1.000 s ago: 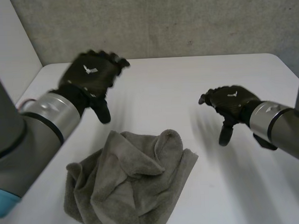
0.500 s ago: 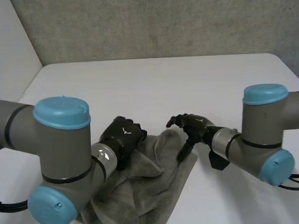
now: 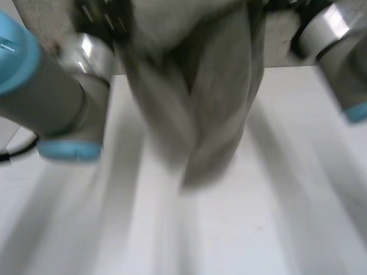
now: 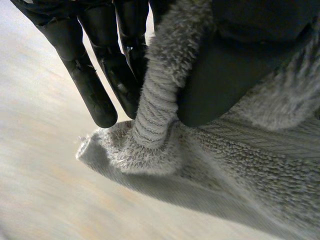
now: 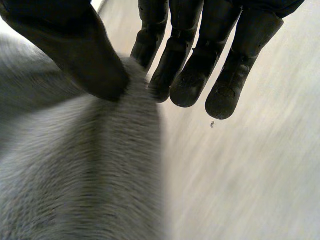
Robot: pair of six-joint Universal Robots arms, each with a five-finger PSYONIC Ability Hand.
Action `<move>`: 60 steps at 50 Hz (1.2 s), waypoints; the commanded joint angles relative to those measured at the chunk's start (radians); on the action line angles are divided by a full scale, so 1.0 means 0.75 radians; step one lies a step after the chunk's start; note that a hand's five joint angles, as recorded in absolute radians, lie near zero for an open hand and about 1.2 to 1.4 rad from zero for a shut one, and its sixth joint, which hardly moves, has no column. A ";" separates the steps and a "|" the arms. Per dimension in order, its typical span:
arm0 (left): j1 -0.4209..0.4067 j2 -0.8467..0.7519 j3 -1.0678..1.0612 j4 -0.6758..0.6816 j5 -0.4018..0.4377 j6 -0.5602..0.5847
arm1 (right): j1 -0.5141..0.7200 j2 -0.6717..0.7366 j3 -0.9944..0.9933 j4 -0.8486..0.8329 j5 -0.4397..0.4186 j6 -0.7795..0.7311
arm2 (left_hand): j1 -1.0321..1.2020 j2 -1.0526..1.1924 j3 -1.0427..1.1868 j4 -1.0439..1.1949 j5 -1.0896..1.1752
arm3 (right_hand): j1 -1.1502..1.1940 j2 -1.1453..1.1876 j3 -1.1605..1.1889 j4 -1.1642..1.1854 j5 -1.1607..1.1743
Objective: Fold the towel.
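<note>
Now airborne: both hands hoist the towel [image 3: 194, 100] off the white table [image 3: 285, 230].

Half a second ago the grey towel lay crumpled on the table, with the two hands just reaching its far edge. It now hangs in long folds between the left arm [image 3: 54, 100] and the right arm [image 3: 344, 51], and its lowest end appears to swing free of the surface. The left hand [image 4: 235, 70] is clamped on a hemmed corner, the thumb pressing the ribbed border against the fingers. The right hand [image 5: 75, 45] pinches the cloth between thumb and fingers, though whether at a corner cannot be told. The lift probably lets the bundle fall open, so it can be spread flat before the first fold, which is not yet made.
</note>
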 commanded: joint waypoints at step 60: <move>0.190 0.012 -0.865 0.205 0.093 -0.016 | -0.117 0.202 0.689 0.174 -0.149 -0.621 | 0.361 0.243 0.244 0.242 0.310 | -0.706 -0.683 -0.698 -0.703 -0.679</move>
